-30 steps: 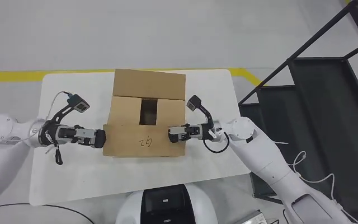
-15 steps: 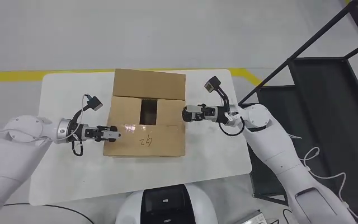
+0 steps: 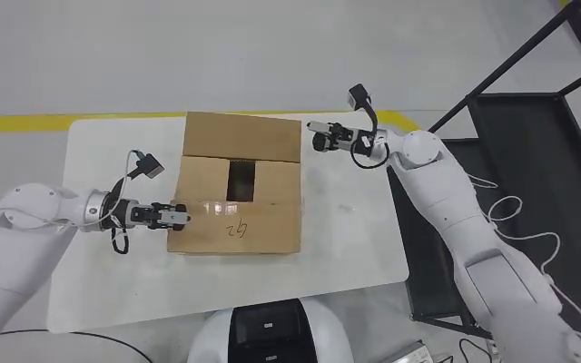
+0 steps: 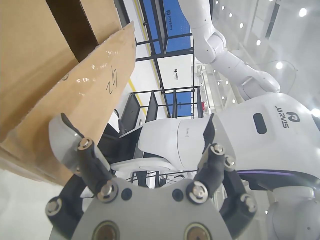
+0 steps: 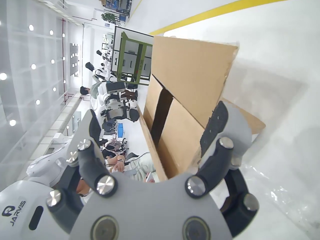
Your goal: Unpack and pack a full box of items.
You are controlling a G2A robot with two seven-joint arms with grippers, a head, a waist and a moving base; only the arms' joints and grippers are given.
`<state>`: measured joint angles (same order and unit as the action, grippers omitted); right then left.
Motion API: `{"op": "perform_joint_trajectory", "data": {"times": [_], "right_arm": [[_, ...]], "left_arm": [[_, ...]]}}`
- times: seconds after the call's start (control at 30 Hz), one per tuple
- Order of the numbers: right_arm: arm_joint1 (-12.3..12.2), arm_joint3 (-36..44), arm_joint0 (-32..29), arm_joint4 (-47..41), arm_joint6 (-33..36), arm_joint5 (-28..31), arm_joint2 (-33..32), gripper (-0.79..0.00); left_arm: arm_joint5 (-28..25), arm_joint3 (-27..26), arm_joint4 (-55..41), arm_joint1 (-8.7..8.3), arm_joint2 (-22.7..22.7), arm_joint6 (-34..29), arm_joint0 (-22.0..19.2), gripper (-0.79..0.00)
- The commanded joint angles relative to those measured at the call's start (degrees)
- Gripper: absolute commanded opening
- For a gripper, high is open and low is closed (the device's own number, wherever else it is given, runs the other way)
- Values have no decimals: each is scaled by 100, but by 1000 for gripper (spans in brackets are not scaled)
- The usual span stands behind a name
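One brown corrugated cardboard box (image 3: 241, 181) sat mid-desk, square-cut, matte, its edges a little ragged. It had four flaps. The far one was thrown open, and two inner ones were folded in with a dark rectangular gap between them. The near one carried a pen scribble.

The left hand (image 3: 179, 216) was right at the left end of that near flap. From its wrist its two grey, black-padded fingers were spread wide (image 4: 137, 123), with the box (image 4: 50, 63) beside one finger and nothing gripped.

Over on the other side, the right hand (image 3: 316, 136) hung just off the box's far right corner. It too was splayed wide and held nothing (image 5: 155, 111), with the box (image 5: 185, 76) ahead of it.

The smooth white round-cornered desk (image 3: 345, 236) had bare surface left and right of the box and a strip along the near edge. The open far flap reached almost to the desk's far edge. A black metal rack (image 3: 508, 136) stood close off the right side, and one yellow floor line (image 3: 91, 120) ran behind.
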<state>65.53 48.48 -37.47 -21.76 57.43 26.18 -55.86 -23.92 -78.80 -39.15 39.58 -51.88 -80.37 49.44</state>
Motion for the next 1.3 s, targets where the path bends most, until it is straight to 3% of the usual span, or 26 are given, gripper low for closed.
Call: {"op": "perform_joint_trajectory", "data": {"times": [0.0, 0.33, 0.57, 0.73, 0.9, 1.27], "right_arm": [[110, -398, 181, 37, 4, 147, 202, 0], [668, -1586, 747, -108, 33, 494, 870, 0], [1030, -2015, 1028, -761, 612, 707, 1022, 0], [1111, -2254, 1155, -1045, 1085, 982, 957, 0], [975, -1863, 1064, -1091, 1167, 902, 814, 0], [228, 511, -127, -943, 1861, 207, 168, 0]], "left_arm": [[21, -7, -18, -2, -33, -21, -3, 0], [114, 5, -62, 15, -136, -113, -39, 0], [236, 48, 42, 61, -66, -235, -70, 0], [250, 126, 69, 116, 16, -249, -116, 0], [226, 78, 134, 156, 71, -225, -138, 0], [7, -183, 279, 124, -86, -6, -4, 0]]}}
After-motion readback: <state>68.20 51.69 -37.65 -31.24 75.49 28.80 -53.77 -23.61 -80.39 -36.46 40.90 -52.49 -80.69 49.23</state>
